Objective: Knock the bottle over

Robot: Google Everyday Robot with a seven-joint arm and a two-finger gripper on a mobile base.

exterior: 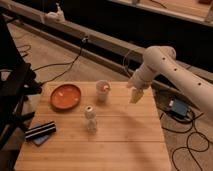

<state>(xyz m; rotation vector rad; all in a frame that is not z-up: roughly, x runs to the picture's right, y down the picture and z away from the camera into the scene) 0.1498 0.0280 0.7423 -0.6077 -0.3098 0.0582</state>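
Observation:
The bottle [90,119] is small, slim and whitish with a round pale cap. It stands upright near the middle of the wooden table [120,145]. The gripper [136,95] hangs from the white arm [170,65] over the table's far right part. It is to the right of and behind the bottle, well apart from it, and holds nothing that I can see.
A pale open cup [103,90] with reddish contents stands behind the bottle. An orange plate [66,96] lies at the far left. A black striped object [40,131] lies at the left edge. Cables and a blue box [178,108] lie on the floor to the right.

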